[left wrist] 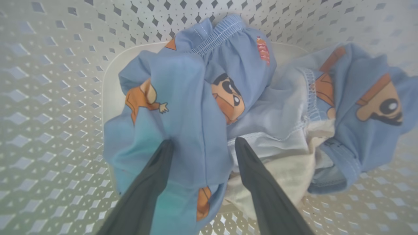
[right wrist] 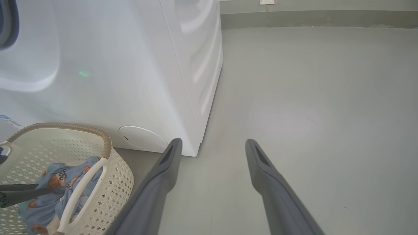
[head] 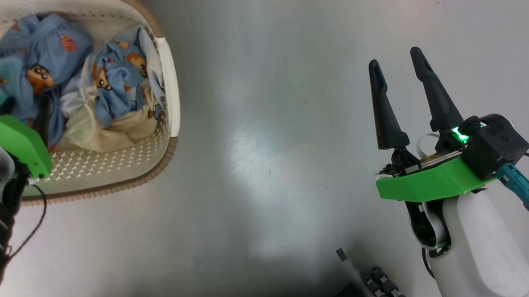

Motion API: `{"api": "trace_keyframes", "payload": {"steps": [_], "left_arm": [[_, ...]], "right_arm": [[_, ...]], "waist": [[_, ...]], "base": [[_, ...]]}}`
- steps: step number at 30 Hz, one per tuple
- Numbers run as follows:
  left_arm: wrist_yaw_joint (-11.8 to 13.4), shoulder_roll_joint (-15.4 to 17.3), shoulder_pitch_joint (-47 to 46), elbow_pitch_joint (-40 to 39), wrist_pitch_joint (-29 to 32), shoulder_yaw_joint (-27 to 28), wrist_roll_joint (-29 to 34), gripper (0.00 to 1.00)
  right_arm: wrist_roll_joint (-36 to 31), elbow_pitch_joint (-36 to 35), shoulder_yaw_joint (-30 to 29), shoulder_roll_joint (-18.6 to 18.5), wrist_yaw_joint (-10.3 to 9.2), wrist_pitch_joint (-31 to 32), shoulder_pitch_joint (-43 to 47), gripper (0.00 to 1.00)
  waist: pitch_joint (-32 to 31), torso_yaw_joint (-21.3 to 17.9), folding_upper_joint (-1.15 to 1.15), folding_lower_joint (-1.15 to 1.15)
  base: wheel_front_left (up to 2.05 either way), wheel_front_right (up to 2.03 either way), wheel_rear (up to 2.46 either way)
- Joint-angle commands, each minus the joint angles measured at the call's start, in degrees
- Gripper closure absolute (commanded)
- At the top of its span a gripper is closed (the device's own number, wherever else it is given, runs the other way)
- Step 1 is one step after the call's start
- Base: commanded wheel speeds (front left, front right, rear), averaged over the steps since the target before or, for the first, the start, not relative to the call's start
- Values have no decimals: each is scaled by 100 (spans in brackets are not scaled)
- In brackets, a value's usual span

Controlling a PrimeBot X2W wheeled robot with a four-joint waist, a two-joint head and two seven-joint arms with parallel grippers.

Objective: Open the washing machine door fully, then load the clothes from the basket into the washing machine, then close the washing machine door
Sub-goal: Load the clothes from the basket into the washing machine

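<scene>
A smooth, glossy grey floor is seen from above, with a pale patch of reflected light near its middle; in the right wrist view a grey skirting strip is seen along the far wall, and the white washing machine is stood on the floor, with a round white cover set low on its front; the basket, cream and perforated with a brown woven rim, is placed on the floor just in front of the machine, at the upper left of the head view; the clothes, light blue with orange-brown cartoon figures and cream parts, are heaped inside it; the left gripper is lowered into the basket, its two dark fingers spread wide and pushed down on either side of a blue fold, which is not pinched; the right gripper is held over bare floor, well apart from the basket and to its right, its fingers spread wide with nothing between them.
</scene>
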Motion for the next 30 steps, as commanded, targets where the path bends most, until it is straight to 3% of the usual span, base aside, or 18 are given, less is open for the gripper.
{"api": "trace_keyframes", "payload": {"steps": [1,8,9,11,12,21,30], "left_arm": [[34,334,-24,9,16,51,109,0],[47,371,-76,11,119,-50,164,0],[45,382,-76,11,156,-64,166,53],[40,396,-77,11,174,-86,168,90],[39,396,-72,11,182,-92,164,100],[22,311,35,12,82,-56,28,100],[-28,36,387,7,-511,241,-417,100]], "right_arm": [[-53,-142,142,37,25,-46,126,0],[-73,-172,191,44,25,-46,114,0],[-75,-169,204,45,25,-46,113,0],[-79,-164,228,48,25,-46,110,0],[-81,-162,232,50,25,-46,111,0],[-79,-131,182,35,25,-46,132,0],[16,-19,96,-24,25,-46,176,0]], "waist": [[49,-34,0,0],[97,-72,0,0],[95,-81,0,0],[84,-98,0,0],[75,-102,0,0],[-152,-26,0,0],[-848,202,0,0]], "base": [[0,0,0],[0,0,0],[0,0,0],[0,0,0],[0,0,0],[0,0,0],[0,0,0]]}}
